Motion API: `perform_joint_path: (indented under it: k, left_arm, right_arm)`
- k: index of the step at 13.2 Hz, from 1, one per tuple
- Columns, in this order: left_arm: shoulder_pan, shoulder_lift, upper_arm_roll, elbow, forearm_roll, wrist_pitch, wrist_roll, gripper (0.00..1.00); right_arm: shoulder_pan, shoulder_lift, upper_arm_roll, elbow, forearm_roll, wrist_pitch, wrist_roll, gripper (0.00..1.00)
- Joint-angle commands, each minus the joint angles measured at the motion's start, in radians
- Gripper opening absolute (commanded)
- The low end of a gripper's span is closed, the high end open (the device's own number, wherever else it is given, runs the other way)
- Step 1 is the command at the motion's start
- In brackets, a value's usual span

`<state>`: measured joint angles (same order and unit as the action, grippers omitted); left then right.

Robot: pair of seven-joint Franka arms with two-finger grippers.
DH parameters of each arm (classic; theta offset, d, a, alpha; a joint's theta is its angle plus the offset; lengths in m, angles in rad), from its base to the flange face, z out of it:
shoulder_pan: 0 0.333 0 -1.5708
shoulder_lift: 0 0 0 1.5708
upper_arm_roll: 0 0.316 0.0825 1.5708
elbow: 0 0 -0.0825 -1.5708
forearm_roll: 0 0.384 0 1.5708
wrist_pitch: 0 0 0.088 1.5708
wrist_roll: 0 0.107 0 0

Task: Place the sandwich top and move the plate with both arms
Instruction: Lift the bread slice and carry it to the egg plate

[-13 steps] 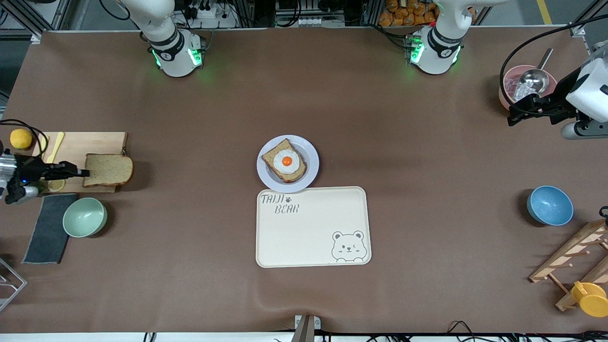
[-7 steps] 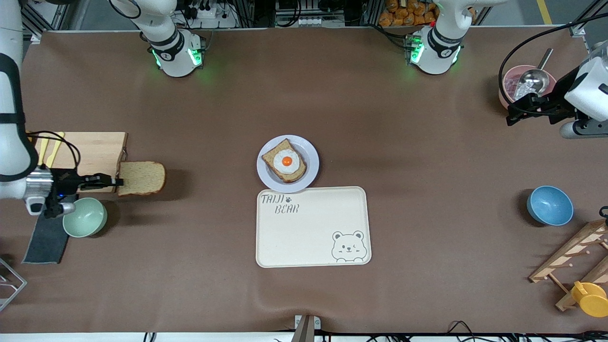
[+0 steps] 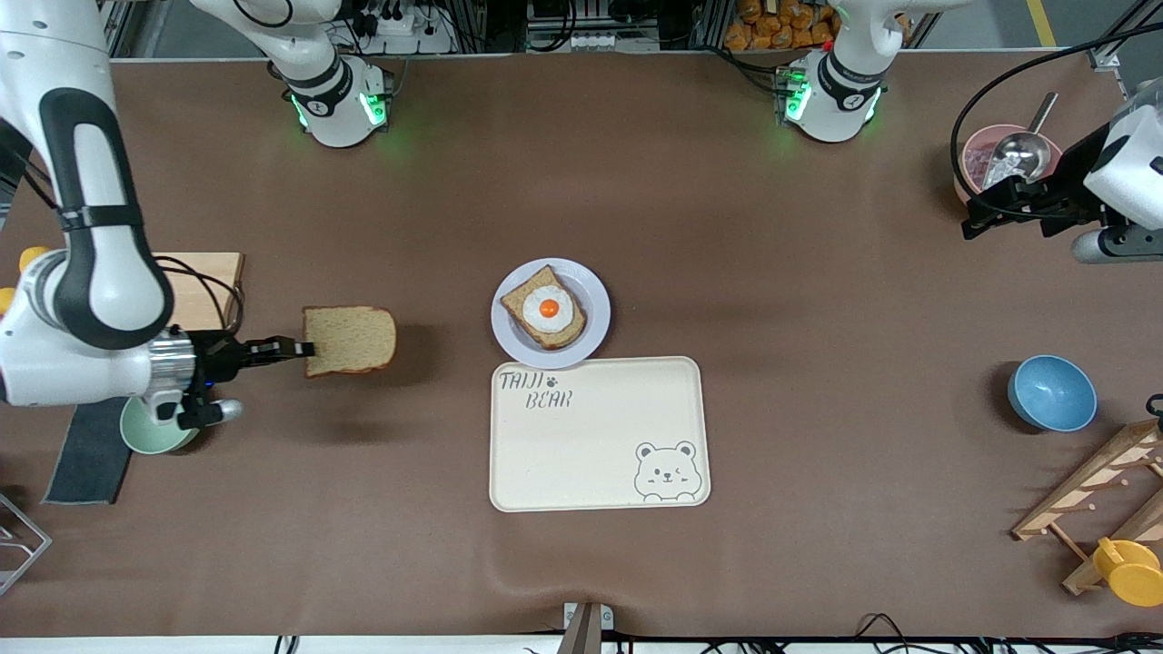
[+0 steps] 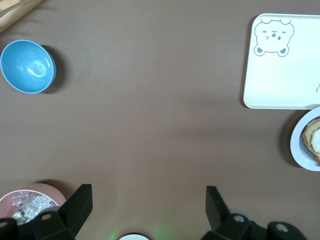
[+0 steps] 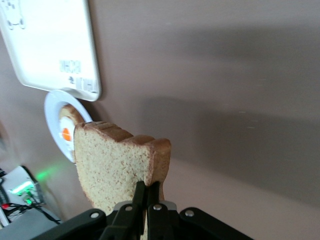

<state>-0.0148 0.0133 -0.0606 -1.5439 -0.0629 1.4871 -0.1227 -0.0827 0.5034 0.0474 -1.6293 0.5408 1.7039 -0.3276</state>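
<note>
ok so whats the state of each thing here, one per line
sandwich top: held in the air, over bare table
right gripper: shut on the bread's edge
left gripper: open, waiting near the pink bowl
plate: on the table, bearing the egg slice
tray: nothing on it

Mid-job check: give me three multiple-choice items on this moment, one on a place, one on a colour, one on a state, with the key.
1. The sandwich top is
A. on the plate
B. in the air over bare table
C. on the tray

2. The bowl toward the left arm's end of the table is
A. blue
B. red
C. black

3. The left tool is
A. shut on a spoon
B. shut on the plate
C. open and holding nothing

Key:
1 B: the right tool holds it by its edge, short of the plate, which carries the egg slice.
2 A: both the front and left wrist views show it blue.
3 C: its fingers stand wide apart over bare table.
</note>
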Motion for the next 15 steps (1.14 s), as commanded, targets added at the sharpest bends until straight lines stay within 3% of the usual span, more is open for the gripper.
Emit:
perform_joint_path:
  k: [1,7,15]
  left_arm:
    - [0.007,-0.004,-0.005,0.002,-0.023,0.016,-0.018,1.0]
    - [0.004,-0.004,-0.008,-0.002,-0.015,0.022,-0.043,1.0]
    - [0.006,-0.012,-0.008,0.002,-0.011,0.019,-0.041,1.0]
  right_arm:
    - [0.046,-0.02,-0.014,-0.032,0.077,0.019,0.05,0.0]
    - [0.21,-0.081,-0.012,-0.247,0.255,0.304,0.122,0.0]
    - [0.414,-0.146,-0.012,-0.403,0.338,0.523,0.236,0.0]
